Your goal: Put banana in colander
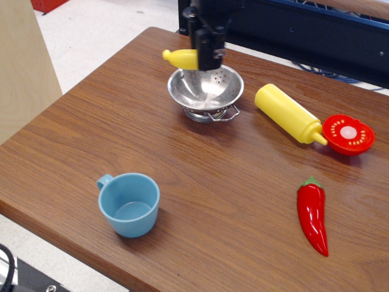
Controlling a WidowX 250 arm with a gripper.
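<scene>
The small yellow banana (180, 58) is held in the air by my black gripper (208, 59), which is shut on it. The banana sticks out to the left of the fingers, just above the far left rim of the steel colander (205, 88). The colander stands upright on the brown table and nothing lies in it. The part of the banana between the fingers is hidden.
A yellow squeeze bottle (289, 113) lies right of the colander, with a red tomato slice (347, 134) beyond its tip. A red chili pepper (313, 214) lies at the front right. A light blue cup (129, 204) stands at the front left. The table's far edge (159, 30) is close behind the colander.
</scene>
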